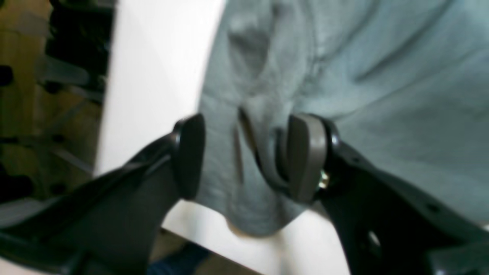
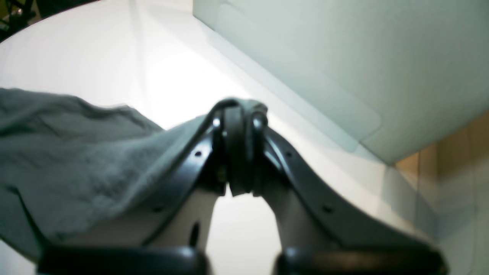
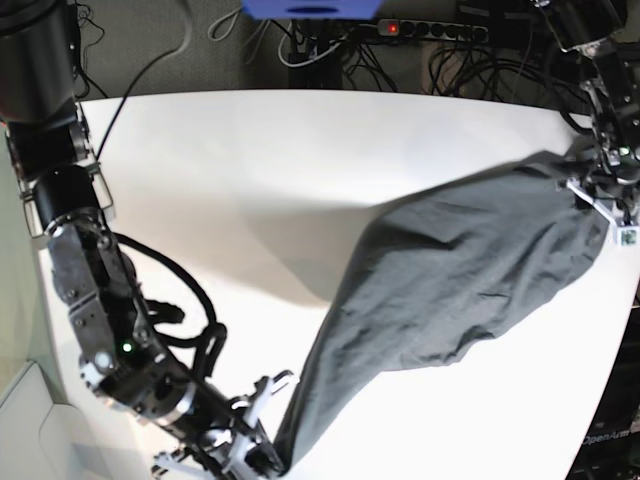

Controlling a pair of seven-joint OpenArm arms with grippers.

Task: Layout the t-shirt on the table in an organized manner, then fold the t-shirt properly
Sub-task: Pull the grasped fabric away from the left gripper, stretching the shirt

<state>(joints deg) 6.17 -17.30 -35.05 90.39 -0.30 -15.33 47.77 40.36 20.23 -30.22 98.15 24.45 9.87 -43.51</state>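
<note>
The dark grey t-shirt (image 3: 450, 280) stretches in a long wrinkled band across the white table (image 3: 250, 160), from the near edge to the far right corner. My right gripper (image 3: 262, 440) at the near edge is shut on the shirt's near end. In the right wrist view the cloth (image 2: 57, 152) drapes over the closed fingertips of that gripper (image 2: 238, 114). My left gripper (image 3: 600, 190) sits at the shirt's far right end. In the left wrist view this gripper (image 1: 246, 156) has its jaws apart, astride a fold of the shirt (image 1: 382, 76) at the table's edge (image 1: 153, 76).
A power strip and tangled cables (image 3: 430, 28) lie beyond the table's far edge. The table's right edge runs close to the left arm. A pale flat panel (image 2: 324, 57) stands beside the table near the right arm. Wooden floor (image 1: 23, 114) shows past the table's edge.
</note>
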